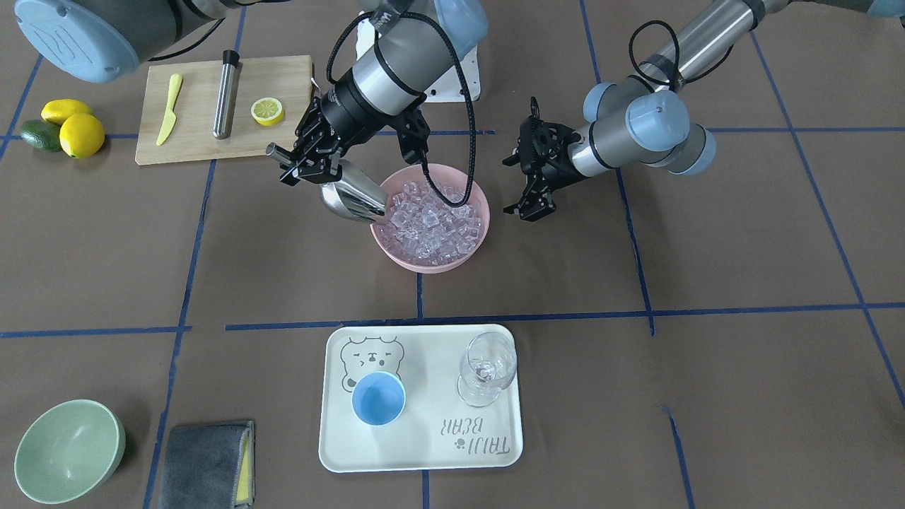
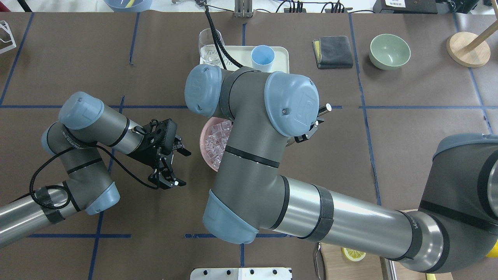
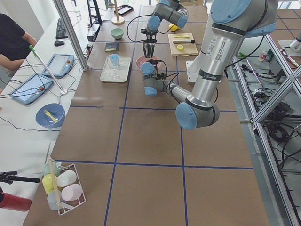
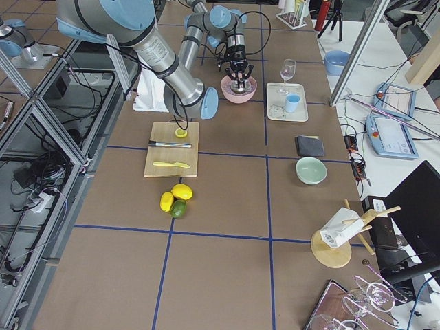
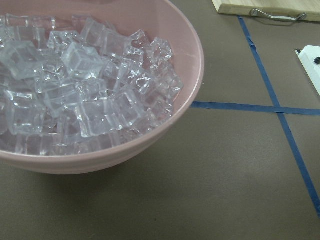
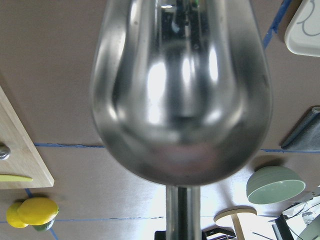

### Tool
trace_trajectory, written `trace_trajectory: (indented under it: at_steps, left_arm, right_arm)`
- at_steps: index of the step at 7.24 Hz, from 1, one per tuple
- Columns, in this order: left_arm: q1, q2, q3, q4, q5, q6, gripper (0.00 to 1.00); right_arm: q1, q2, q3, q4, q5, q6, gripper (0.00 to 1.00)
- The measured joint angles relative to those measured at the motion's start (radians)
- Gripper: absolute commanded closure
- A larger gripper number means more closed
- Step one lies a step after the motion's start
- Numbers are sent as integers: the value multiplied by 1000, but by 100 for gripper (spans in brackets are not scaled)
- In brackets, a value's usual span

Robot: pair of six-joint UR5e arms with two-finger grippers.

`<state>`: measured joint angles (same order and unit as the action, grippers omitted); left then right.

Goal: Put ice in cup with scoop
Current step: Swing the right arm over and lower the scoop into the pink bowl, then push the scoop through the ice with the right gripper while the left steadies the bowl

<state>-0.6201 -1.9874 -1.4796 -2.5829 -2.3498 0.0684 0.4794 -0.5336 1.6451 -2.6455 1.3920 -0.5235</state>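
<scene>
My right gripper (image 1: 310,166) is shut on the handle of the shiny steel scoop (image 1: 350,198). The scoop's trough tilts down, its mouth at the rim of the pink bowl (image 1: 475,247) and above the ice (image 1: 431,215). The right wrist view is filled by the trough's outside (image 6: 182,95). My left gripper (image 1: 516,184) is open and empty, just beside the bowl on the other side; its wrist view shows the ice (image 5: 85,95) and the bowl wall (image 5: 125,155). The light-blue cup (image 1: 378,398) stands empty on the white tray (image 1: 424,445).
A clear wine glass (image 1: 486,367) stands on the tray next to the cup. A wooden board (image 1: 198,134) holds a knife, a steel cylinder and a lemon half. Lemons (image 1: 81,134), a green bowl (image 1: 68,450) and a grey cloth (image 1: 206,464) lie at the table's edges.
</scene>
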Motion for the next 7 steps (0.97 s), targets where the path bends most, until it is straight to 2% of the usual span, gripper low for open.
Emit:
trace_trajectory:
  at_steps: [7]
  left_arm:
    - [-6, -75, 64, 2, 98, -33, 0]
  right_arm:
    - [-3, 3, -1, 1, 0, 2, 100]
